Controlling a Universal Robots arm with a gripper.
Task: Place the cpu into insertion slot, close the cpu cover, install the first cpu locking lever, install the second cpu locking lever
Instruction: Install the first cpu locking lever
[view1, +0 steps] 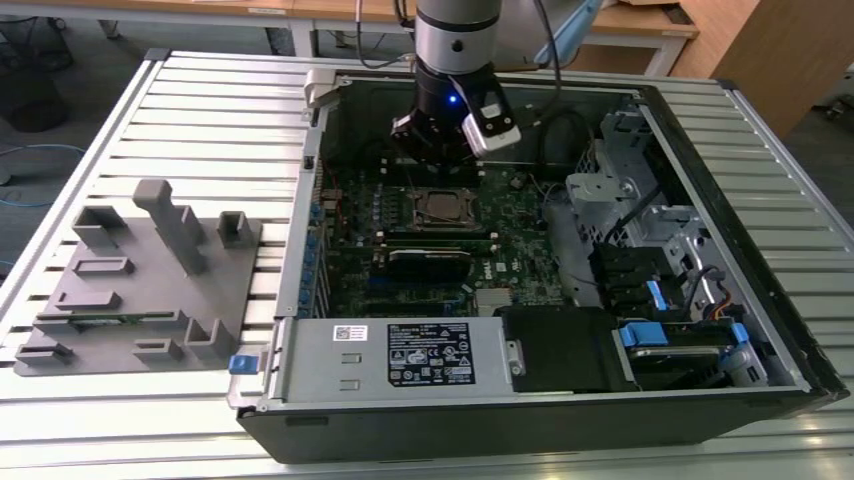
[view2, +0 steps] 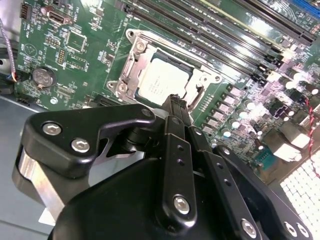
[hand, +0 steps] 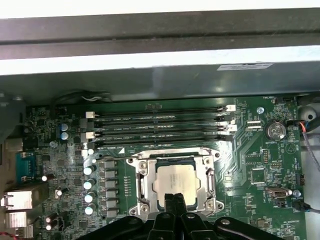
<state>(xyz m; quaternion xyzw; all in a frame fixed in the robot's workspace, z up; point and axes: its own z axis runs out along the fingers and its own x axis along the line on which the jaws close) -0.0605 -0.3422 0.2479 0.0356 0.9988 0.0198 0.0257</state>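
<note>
Slatted metal table (view1: 160, 110) carries an open computer case (view1: 534, 420) that lies on its side, and a grey fixture (view1: 134, 290) stands on the exterior view's left of it. Inside the case is the green circuit board (hand: 250, 150) with long black memory slots (hand: 160, 127).

The cpu (hand: 176, 179) sits in the insertion slot (hand: 134, 162), its dull metal top facing up. The cpu cover (hand: 146, 182) lies flat over it, so the chip shows through the window of the frame.

The gripper (hand: 175, 200) is above the board, over the socket between the memory slots. In both wrist views its two black fingers (view2: 176, 120) are pressed together, with nothing between them. The tips overlap the edge of the chip and the cover, but I cannot tell if they touch the metal or hang just over it.
</note>
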